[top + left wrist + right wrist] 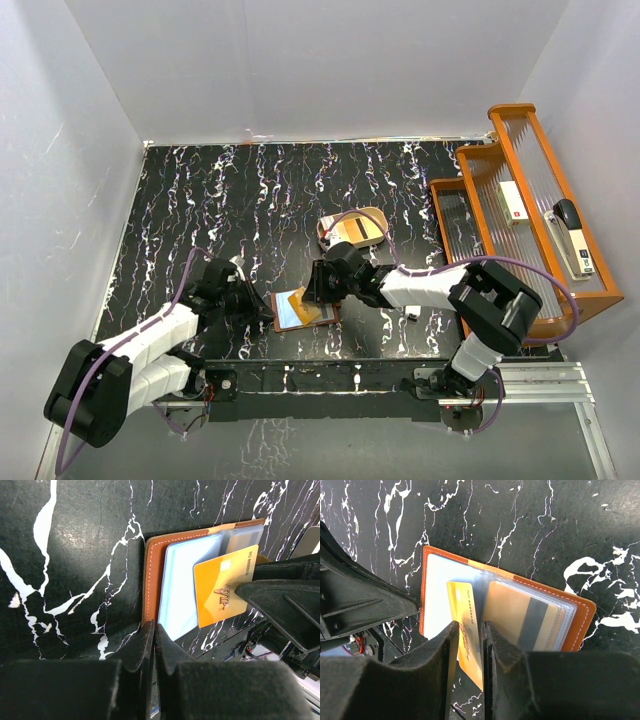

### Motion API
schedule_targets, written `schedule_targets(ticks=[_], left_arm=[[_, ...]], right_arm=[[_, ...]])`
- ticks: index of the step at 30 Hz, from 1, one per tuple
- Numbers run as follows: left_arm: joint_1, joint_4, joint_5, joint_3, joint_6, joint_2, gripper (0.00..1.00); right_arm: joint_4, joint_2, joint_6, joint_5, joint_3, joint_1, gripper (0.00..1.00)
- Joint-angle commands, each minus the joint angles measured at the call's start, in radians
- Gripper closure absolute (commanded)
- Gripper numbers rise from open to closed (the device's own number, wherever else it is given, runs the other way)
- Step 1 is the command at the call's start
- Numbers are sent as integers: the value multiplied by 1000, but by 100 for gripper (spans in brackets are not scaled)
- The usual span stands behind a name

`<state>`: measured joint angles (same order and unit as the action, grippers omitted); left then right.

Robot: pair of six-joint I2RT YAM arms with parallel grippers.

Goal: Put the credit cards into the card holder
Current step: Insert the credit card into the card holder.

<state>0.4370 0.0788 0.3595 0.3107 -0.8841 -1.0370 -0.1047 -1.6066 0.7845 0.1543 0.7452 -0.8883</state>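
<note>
The right gripper (pixel 469 626) is closing on the orange credit card (pixel 222 587), its 2 fingers still a little apart, over the pale lining of the open card holder (pixel 437 580) by the table's (pixel 200 200) near edge, while the left gripper (pixel 154 629), pinched closed, touches the holder's left edge.

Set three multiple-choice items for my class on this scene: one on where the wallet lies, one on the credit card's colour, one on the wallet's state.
1. Where on the table does the wallet lie? A far left corner; B near edge, middle; C far right corner.
2. What colour is the card in the right gripper? A green; B white; C orange.
3. The wallet is: A open; B folded shut; C standing on edge.
Key: B, it lies midway along the near edge; C, its orange face shows between the fingers; A, its lining and pockets show.
</note>
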Motion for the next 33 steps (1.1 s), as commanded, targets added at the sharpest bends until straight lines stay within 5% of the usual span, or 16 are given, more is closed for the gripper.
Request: schedule_targets(ticks=[1, 9, 33], left_arm=[[5, -23, 21, -9, 22, -10, 98], [5, -5, 2, 1, 37, -22, 98], [5, 11, -15, -3, 34, -20, 99]], right_arm=[[-45, 5, -21, -8, 50, -3, 78], [-42, 60, -30, -19, 18, -1, 100], [-124, 112, 11, 3, -89, 57, 100]])
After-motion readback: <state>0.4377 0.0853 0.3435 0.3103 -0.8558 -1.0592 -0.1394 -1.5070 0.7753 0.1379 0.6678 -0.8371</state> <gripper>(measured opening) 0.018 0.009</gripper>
